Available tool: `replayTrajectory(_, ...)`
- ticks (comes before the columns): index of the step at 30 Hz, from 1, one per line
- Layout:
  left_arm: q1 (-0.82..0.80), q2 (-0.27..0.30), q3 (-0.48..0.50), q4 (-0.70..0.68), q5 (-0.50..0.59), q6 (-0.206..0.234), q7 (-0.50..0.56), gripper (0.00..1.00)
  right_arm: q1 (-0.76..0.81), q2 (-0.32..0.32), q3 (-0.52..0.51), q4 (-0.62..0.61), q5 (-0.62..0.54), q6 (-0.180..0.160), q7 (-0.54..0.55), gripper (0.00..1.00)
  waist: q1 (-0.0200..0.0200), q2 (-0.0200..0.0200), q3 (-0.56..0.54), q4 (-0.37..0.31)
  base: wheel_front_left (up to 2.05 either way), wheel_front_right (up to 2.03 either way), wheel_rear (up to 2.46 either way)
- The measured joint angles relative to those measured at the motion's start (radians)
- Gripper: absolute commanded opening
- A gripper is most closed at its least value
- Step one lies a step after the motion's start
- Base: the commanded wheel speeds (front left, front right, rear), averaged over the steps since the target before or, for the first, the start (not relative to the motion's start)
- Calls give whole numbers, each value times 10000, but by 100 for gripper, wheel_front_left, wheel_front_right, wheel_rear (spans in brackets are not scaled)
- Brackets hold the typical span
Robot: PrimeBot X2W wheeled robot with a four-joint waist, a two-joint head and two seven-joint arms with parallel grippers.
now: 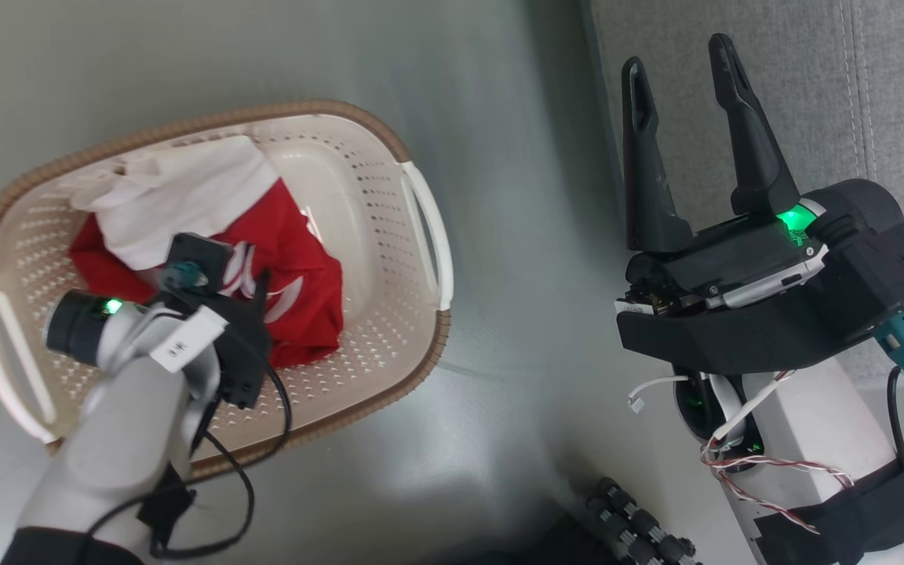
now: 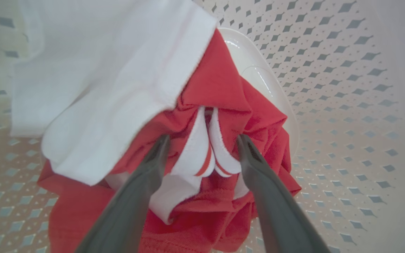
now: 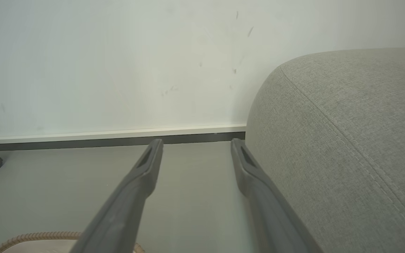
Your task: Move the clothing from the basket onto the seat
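clothing [image 2: 223, 88] soft, light, floppy | left claw [image 2: 203, 140] released, straddling striped fold [image 2: 202, 154]: pinch there | right claw [image 1: 676, 59] released, basket's [image 1: 373, 204] 3 o'clock

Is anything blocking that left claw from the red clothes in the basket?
Nothing visible does. The left claw is right at the clothing, its open jaws straddling a red-and-white fold inside the basket.

Red clothing [image 1: 295, 259] w/ white stripes, cream brown-rimmed basket [image 1: 377, 329], grey woven seat [image 1: 813, 94]
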State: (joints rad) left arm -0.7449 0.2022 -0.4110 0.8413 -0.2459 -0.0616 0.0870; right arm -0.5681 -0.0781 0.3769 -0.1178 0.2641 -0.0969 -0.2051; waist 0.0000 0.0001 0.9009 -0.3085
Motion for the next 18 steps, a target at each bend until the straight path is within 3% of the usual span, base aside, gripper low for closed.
replayTrajectory(12, -808, 121, 290, 1114, -69, 280, 407, 97, -45, 82, 109, 186, 96, -13, -178, 100, 0, 0, 511, -455, 0, 0, 0)
replayTrajectory(13, -849, 117, 291, 1189, -69, 286, 407, 40, -73, 84, 111, 209, 96, -13, -180, 100, 0, 0, 524, -469, 0, 0, 0)
replayTrajectory(14, -849, 117, 291, 1189, -69, 286, 407, 0, -73, 84, 111, 209, 96, -13, -180, 100, 0, 0, 524, -469, 0, 0, 0)
replayTrajectory(18, -972, 56, 259, 1419, -69, 349, 403, 0, -174, 94, 111, 316, 96, -15, -249, 100, 1, 0, 504, -466, 0, 0, 0)
